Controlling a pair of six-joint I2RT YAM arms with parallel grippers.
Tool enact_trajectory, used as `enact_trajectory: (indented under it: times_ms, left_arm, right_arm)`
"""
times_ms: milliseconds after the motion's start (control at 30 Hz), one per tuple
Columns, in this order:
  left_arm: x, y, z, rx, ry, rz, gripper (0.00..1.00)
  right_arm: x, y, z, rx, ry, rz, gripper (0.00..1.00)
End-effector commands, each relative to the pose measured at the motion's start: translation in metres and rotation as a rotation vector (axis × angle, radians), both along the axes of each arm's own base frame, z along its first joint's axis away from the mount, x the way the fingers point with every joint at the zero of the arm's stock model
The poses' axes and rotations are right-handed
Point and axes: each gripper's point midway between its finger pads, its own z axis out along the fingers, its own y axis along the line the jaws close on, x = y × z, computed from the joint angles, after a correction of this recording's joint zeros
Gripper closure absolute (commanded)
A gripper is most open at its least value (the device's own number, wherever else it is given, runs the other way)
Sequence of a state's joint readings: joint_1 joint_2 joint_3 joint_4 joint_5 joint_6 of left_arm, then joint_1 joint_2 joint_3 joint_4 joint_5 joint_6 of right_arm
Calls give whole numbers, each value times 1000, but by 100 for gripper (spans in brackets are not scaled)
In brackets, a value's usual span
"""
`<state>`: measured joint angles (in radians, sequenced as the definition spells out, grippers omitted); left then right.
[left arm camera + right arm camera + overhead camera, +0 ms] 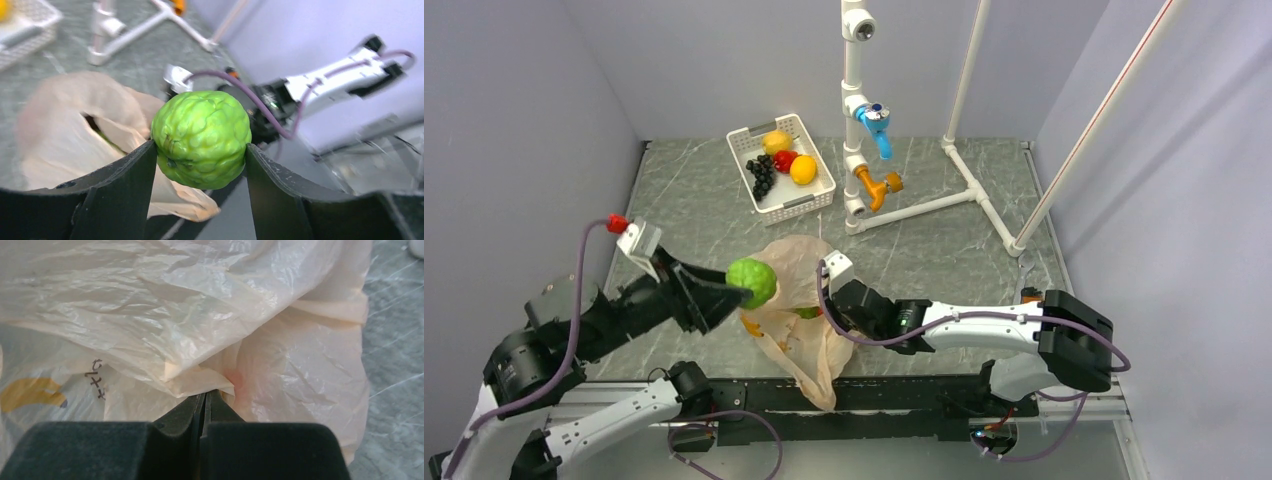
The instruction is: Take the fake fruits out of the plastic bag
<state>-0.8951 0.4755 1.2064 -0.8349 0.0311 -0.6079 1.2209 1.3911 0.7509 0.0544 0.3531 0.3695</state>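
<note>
Two black fingers (125,185) of the left gripper (200,150) are spread wide and pressed on both sides of the round green fruit (201,137). The bumpy fruit is held tight between them. It is held up in the air, outside the plastic bag (65,115), by the bag's left edge. The right gripper (206,397) is shut all the way. A thin fold of the plastic bag is pinched between its tips. A yellow print (30,392) is seen on the bag near this pinch.

In the view from above, the bag (799,335) is laid on the gray table (944,250) between the two arms. Its mouth is pulled open, and a small bit of green (807,312) is seen inside it. What that green bit is cannot be told.

Far back on the table, a white basket (816,196) is set. A black grape bunch (762,175), a red fruit (785,160), a yellow lemon (803,169) and an orange fruit (776,141) are laid in it. A white pipe frame (924,205) is stood to the right of the basket.
</note>
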Motion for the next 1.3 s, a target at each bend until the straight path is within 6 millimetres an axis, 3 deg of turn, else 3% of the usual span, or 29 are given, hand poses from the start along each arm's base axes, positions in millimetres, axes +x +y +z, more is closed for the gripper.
enact_trajectory:
  times_ms: [0, 100, 233, 333, 500, 733, 933, 1067, 1133, 1267]
  left_arm:
    - [50, 27, 0, 196, -12, 282, 95]
    - [71, 39, 23, 213, -22, 423, 94]
    - [99, 25, 45, 250, -98, 467, 90]
    - [129, 10, 42, 330, -95, 475, 90]
    - [197, -1, 1, 455, -2, 477, 97]
    - [296, 8, -80, 613, 136, 529, 95]
    - [373, 7, -144, 754, 185, 575, 100]
    - [411, 14, -184, 773, 265, 612, 100]
    - [426, 19, -193, 762, 281, 630, 99]
    - [440, 18, -216, 737, 347, 583, 85]
  right_arm:
    - [-12, 10, -1, 59, 42, 47, 100]
    - [-22, 11, -17, 46, 81, 96, 100]
    - [-46, 13, -37, 26, 128, 176, 100]
    - [-59, 14, -36, 48, 137, 208, 100]
    - [-65, 8, -26, 124, 132, 217, 100]
    - [-61, -2, -12, 176, 74, 201, 100]
    - [-62, -10, 3, 230, 47, 205, 100]
    - [-61, -22, 12, 251, 16, 187, 100]
    - [-59, -27, 14, 263, 4, 175, 100]
    - [-57, -32, 18, 281, -12, 158, 100]
